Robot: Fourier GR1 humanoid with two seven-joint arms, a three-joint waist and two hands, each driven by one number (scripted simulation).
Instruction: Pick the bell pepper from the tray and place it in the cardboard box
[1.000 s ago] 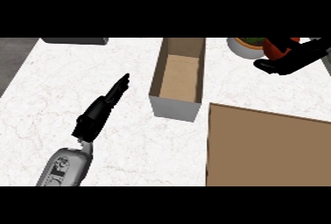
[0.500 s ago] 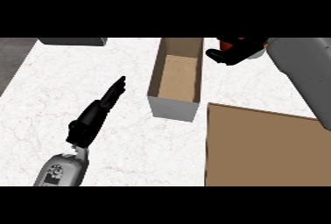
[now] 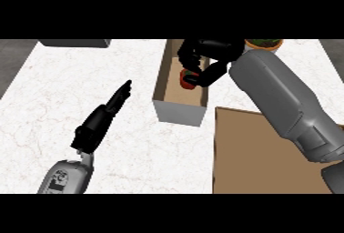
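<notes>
The red bell pepper (image 3: pixel 189 78) hangs over the open cardboard box (image 3: pixel 179 113), just inside its far half. My right hand (image 3: pixel 210 54) is curled round the pepper from above and hides part of it. The right forearm crosses the view's right side. My left hand (image 3: pixel 103 119) lies open on the white counter left of the box, fingers straight and pointing up and to the right. The tray (image 3: pixel 232 150) is the large brown surface at the lower right.
A pot (image 3: pixel 264 43) with something green shows at the top edge, right of the box. A dark grey object (image 3: pixel 74 43) sits at the top left corner. White marble counter (image 3: pixel 53 91) spreads left of the box.
My right hand has carried the pepper leftward from the top right corner to above the cardboard box. The left hand has stayed almost still.
</notes>
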